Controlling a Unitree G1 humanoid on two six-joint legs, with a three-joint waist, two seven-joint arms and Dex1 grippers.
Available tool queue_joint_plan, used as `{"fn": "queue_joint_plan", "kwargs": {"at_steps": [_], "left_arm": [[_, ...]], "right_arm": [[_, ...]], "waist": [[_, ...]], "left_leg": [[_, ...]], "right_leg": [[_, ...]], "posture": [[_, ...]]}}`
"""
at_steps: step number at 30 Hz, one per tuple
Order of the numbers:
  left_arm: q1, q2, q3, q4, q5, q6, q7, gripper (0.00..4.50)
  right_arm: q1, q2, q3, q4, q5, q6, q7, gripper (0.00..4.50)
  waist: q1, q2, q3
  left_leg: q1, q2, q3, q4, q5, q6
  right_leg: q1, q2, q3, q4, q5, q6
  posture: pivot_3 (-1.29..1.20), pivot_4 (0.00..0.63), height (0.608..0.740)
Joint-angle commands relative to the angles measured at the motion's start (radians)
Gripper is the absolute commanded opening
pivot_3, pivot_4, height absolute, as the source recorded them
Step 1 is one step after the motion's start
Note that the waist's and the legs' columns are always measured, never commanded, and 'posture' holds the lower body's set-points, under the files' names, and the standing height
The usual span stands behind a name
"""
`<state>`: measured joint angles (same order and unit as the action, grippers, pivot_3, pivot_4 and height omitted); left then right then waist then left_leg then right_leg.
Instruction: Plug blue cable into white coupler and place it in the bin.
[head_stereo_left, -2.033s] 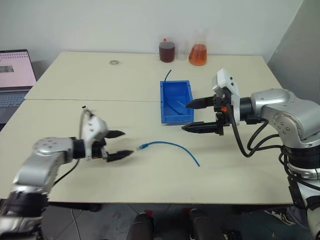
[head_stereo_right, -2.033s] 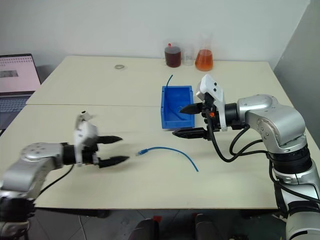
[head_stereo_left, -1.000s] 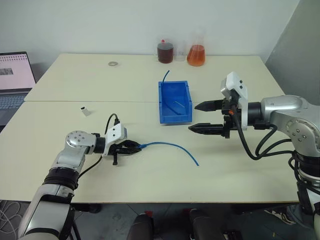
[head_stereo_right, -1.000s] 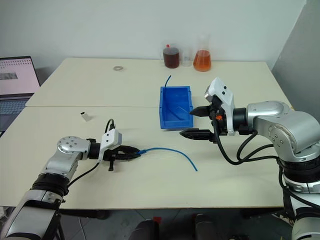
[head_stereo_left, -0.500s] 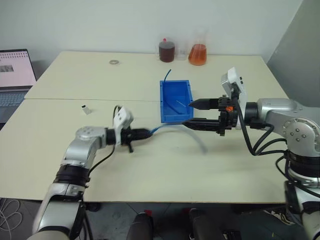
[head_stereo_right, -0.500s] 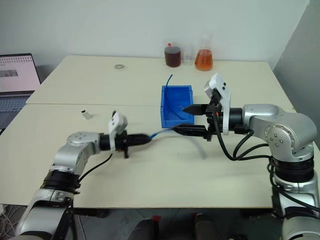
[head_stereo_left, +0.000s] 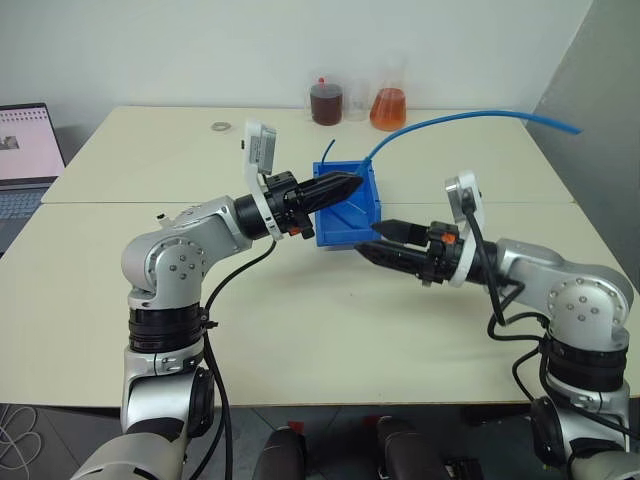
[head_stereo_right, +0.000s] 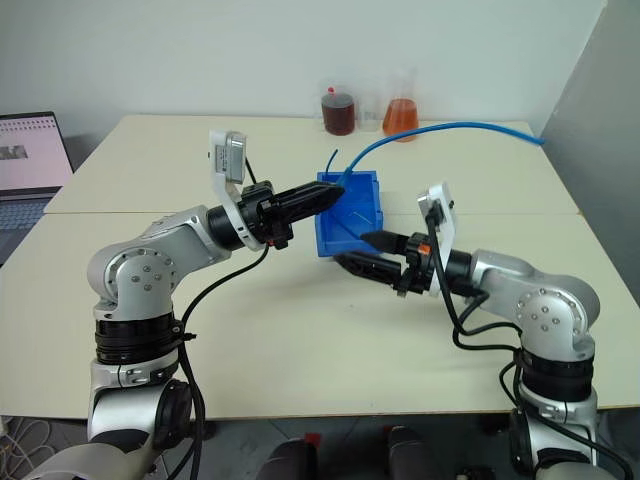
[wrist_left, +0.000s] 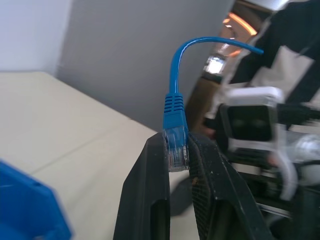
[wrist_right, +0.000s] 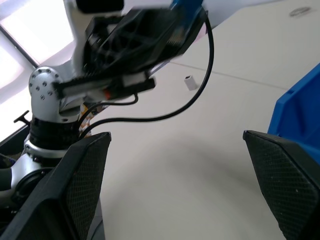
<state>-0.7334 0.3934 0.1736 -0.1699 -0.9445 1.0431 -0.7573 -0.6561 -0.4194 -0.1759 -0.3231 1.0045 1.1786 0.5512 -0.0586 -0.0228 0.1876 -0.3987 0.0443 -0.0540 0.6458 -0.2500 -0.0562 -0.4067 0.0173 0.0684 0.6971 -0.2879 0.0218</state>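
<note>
The left claw (head_stereo_left: 352, 183) is clamped on the blue cable (head_stereo_left: 470, 115), which trails toward two o'clock above the bin (head_stereo_left: 352, 226). The right claw (head_stereo_left: 378, 238), at four o'clock, gapes empty. The white coupler (head_stereo_left: 163, 215) lies on the table (head_stereo_left: 300, 320), well apart at nine o'clock.

Lab setting: flasks of orange liquid (head_stereo_left: 390, 106) and dark liquid (head_stereo_left: 324, 102) on pale table (head_stereo_left: 150, 150), laptop (head_stereo_left: 22, 140) alongside.

Even, bright indoor light falls on the pale table (head_stereo_left: 300, 330), with soft, faint shadows under the arms; the head views are sharp; in the left wrist view the blue cable (wrist_left: 175, 112) is crisp, the background blurred; the right wrist view glares at one corner.
</note>
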Motion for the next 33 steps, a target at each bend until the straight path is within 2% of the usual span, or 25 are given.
{"fn": "queue_joint_plan", "kwargs": {"at_steps": [1,7,15,18,26,28,30,33], "left_arm": [[0.059,0.052,0.011,-0.065,-0.085,0.064,-0.032,0.24],[0.102,0.076,-0.009,-0.099,-0.125,0.080,-0.038,0.24],[0.105,0.072,0.001,-0.096,-0.146,0.070,-0.012,0.24],[0.114,0.074,0.004,-0.108,-0.155,0.074,-0.006,0.24],[0.134,0.088,-0.002,-0.120,-0.162,0.061,0.001,0.24],[0.132,0.089,-0.002,-0.117,-0.162,0.058,0.002,0.24],[0.130,0.090,-0.004,-0.115,-0.160,0.054,0.001,0.24],[0.125,0.090,-0.008,-0.112,-0.156,0.048,0.000,0.24]], "right_arm": [[-0.072,-0.006,-0.046,0.020,0.104,0.013,0.019,4.50],[-0.128,-0.029,-0.038,0.065,0.198,0.057,0.047,4.50],[-0.117,-0.055,0.027,0.059,0.211,0.065,0.088,4.50],[-0.131,-0.046,0.022,0.092,0.210,0.059,0.070,4.02],[-0.146,-0.061,0.008,0.130,0.227,0.068,0.072,2.00],[-0.144,-0.064,0.008,0.131,0.237,0.074,0.072,1.65],[-0.141,-0.064,0.009,0.130,0.246,0.079,0.070,1.07],[-0.132,-0.060,0.013,0.126,0.256,0.085,0.065,0.46]], "waist": [[-0.002,0.000,0.000],[0.004,0.000,0.000],[0.007,0.000,0.000],[0.006,0.000,0.000],[0.006,0.000,0.000],[0.006,0.000,0.000],[0.006,0.000,0.000],[0.006,0.000,0.000]], "left_leg": [[0.000,0.000,0.000,0.000,0.000,0.000],[-0.001,-0.001,0.000,0.000,0.000,0.000],[-0.001,-0.001,0.000,0.000,0.000,0.000],[-0.001,-0.001,0.000,0.000,0.000,0.000],[-0.001,-0.001,0.000,0.000,0.000,0.000],[-0.001,-0.001,0.000,0.000,0.000,0.000],[-0.001,-0.001,0.000,0.000,0.000,0.000],[-0.001,-0.001,0.000,0.000,0.000,0.000]], "right_leg": [[0.000,0.000,0.000,0.000,0.000,0.000],[0.000,-0.001,0.000,-0.001,0.000,0.000],[0.000,-0.001,0.000,-0.002,0.000,0.000],[0.000,-0.001,0.000,-0.001,0.000,0.000],[0.000,-0.001,0.000,-0.002,0.000,0.000],[0.000,-0.001,0.000,-0.002,0.000,0.000],[0.000,-0.001,0.000,-0.002,0.000,0.000],[0.000,-0.001,0.000,-0.002,0.000,0.000]], "posture": [[0.00,0.150,0.740],[0.00,0.150,0.740],[0.00,0.150,0.740],[0.00,0.150,0.740],[0.00,0.150,0.740],[0.00,0.150,0.740],[0.00,0.150,0.740],[0.00,0.150,0.740]]}}
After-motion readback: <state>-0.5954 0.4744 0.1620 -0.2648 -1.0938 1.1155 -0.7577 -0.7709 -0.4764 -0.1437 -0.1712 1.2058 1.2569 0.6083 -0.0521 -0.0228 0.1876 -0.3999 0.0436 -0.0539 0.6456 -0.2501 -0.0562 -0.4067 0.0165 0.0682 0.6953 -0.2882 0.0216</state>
